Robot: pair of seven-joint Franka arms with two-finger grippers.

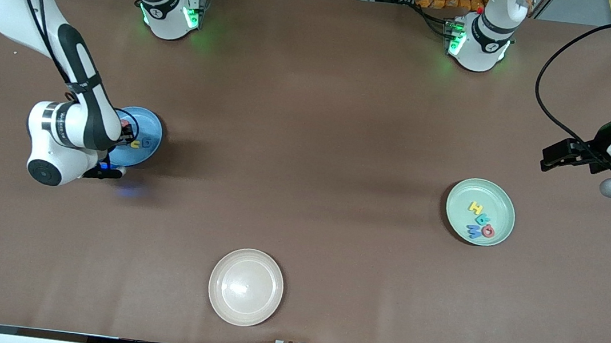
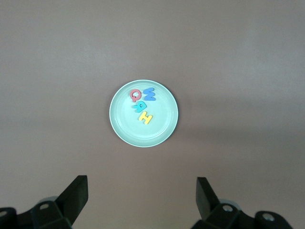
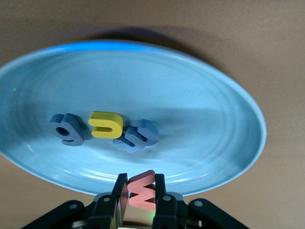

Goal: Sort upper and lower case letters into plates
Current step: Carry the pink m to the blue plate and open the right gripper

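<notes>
I have the right tool [image 3: 141,198] clamped on a red letter [image 3: 142,192], hanging just over the near rim of the blue plate [image 3: 205,109] at the right arm's end of the bench [image 1: 309,137]. Three letters already lie in that plate: a blue one [image 3: 68,130], a yellow one [image 3: 106,125] and another blue one [image 3: 138,135], side by side.

My left tool [image 2: 142,198] waits high over the bench at the left arm's end, its fingers [image 2: 78,191] spread wide and holding nothing. Below it the mint green plate [image 2: 124,125] carries four letters in a cluster: red [image 2: 135,95], blue [image 2: 150,94], teal [image 2: 139,106] and yellow [image 2: 145,116].

The cream plate [image 1: 246,286] sits nearest the front camera, between the two.
</notes>
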